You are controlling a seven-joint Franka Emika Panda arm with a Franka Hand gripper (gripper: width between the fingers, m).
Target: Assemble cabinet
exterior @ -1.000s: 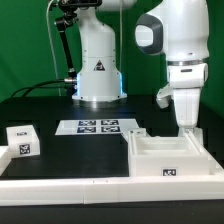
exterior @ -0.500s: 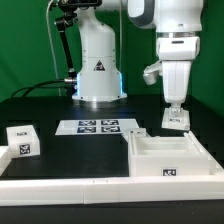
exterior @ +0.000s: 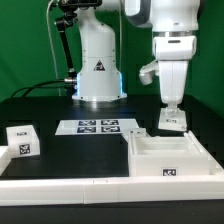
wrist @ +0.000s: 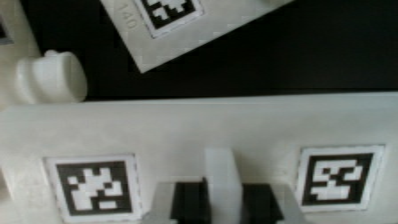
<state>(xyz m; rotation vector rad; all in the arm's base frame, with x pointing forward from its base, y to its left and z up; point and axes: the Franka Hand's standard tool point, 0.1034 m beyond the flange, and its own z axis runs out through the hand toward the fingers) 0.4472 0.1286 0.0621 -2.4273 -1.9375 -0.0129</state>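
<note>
My gripper (exterior: 172,108) is shut on a small white tagged panel (exterior: 173,120) and holds it flat, face up, just above the far side of the cabinet body (exterior: 170,156), an open white box at the exterior view's right. In the wrist view the dark fingers (wrist: 185,203) clamp a thin white rib of the panel (wrist: 196,130), which carries two tags. A plain white rail lies along the front (exterior: 60,186).
The marker board (exterior: 98,126) lies in the middle of the dark table. A small white tagged cube (exterior: 20,139) stands at the exterior view's left. A white rounded piece (wrist: 50,76) shows beside the panel.
The gripper has risen from low beside the cabinet body and moved toward the exterior view's left, carrying the small white panel with it.
</note>
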